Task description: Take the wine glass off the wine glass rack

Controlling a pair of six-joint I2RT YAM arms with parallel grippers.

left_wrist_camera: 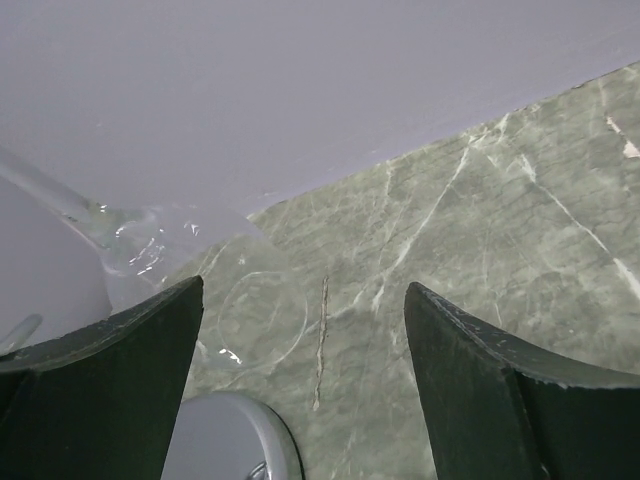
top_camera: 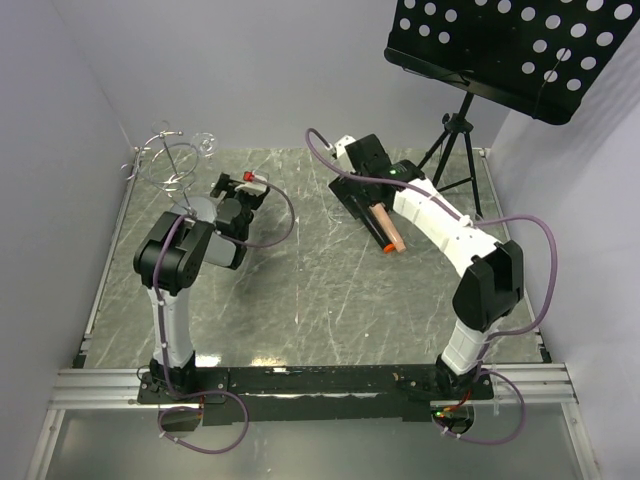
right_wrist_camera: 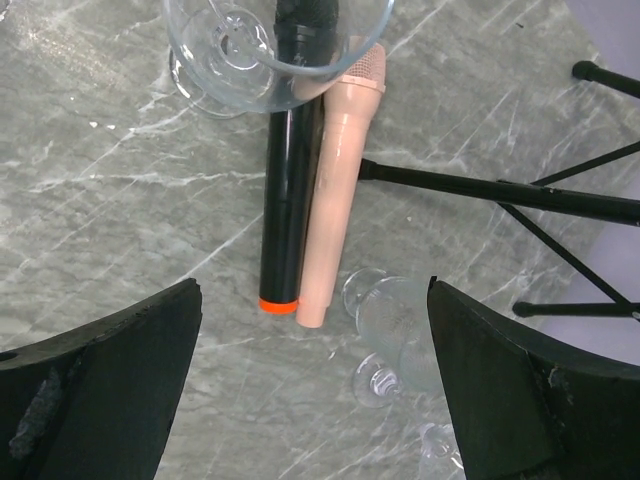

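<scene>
Top external view: the wine glass rack [top_camera: 168,160] is seen standing at the far left corner of the desk [top_camera: 300,300], and the wine glass [top_camera: 205,143] is seen as a clear ring at the rack's looping arms on their right side. The left end effector [top_camera: 245,183] is placed just right of the rack, low over the desk. The right end effector [top_camera: 352,155] is held near the far middle of the desk, well apart from the rack.

From the left wrist view, the left end effector [left_wrist_camera: 305,300] is shown wide open with nothing gripped. The wine glass [left_wrist_camera: 150,245] is seen tilted beside the left finger [left_wrist_camera: 110,370], its stem running up and to the left. Whether glass and finger touch cannot be told. The rack's round base [left_wrist_camera: 235,440] is visible at the bottom edge.

From the right wrist view, the right end effector [right_wrist_camera: 315,295] is likewise spread wide and holds nothing. Below it a black microphone [right_wrist_camera: 285,180] and a peach microphone [right_wrist_camera: 335,190] are laid side by side, touching.
</scene>
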